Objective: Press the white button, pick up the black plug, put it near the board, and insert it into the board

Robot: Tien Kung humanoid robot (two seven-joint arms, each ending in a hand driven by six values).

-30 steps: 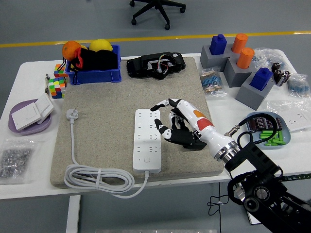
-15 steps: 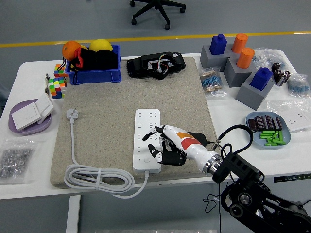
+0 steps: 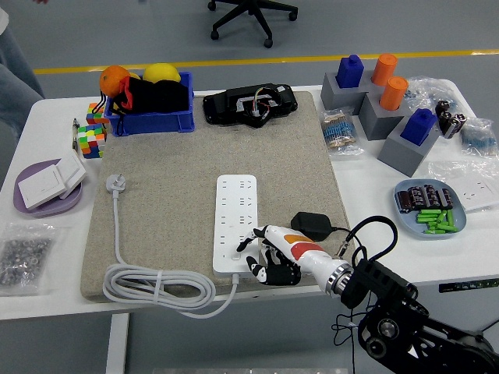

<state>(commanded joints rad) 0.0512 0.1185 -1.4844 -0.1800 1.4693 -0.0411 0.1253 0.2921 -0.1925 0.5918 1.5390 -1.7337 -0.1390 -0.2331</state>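
Your right hand [image 3: 269, 261] has slid down to the near end of the power strip [image 3: 236, 224], fingers loosely curled and empty for the button press, uncovering the black plug [image 3: 310, 224] just right of it.

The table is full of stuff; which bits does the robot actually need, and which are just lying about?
Needed: power strip, black plug, right hand at the strip's near end.

Lying about: blue bin, cubes, purple plate, battery tray, screw bag.
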